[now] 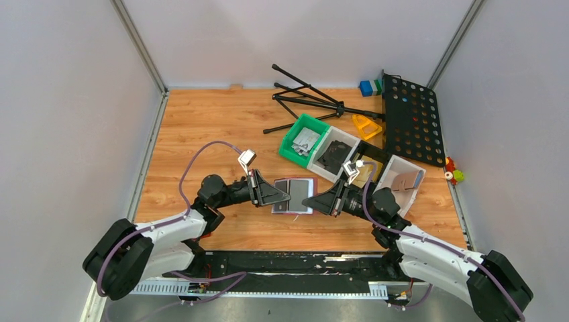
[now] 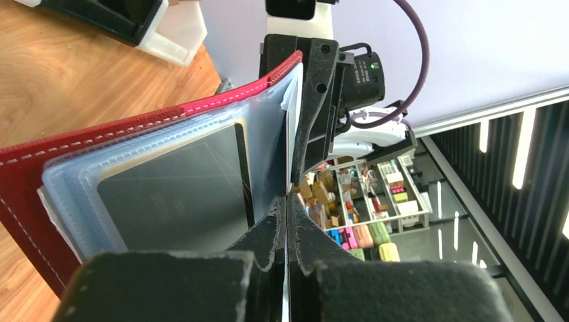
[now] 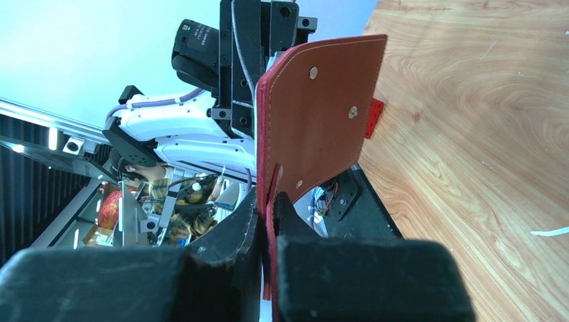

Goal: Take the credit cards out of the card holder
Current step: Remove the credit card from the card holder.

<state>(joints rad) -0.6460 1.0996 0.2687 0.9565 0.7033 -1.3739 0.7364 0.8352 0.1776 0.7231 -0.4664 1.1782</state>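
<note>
Card holder (image 1: 293,195) is spread open between both grippers: its clear sleeve edge is pinched by the closed left gripper (image 2: 287,201), and its red cover edge is clamped by the closed right gripper (image 3: 268,201). Bins (image 1: 345,133) are set just behind the card holder, and bare table (image 1: 201,134) is left on its left.

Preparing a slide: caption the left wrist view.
Left gripper pinching a clear plastic sleeve of the open dark-red leather card holder.
</note>
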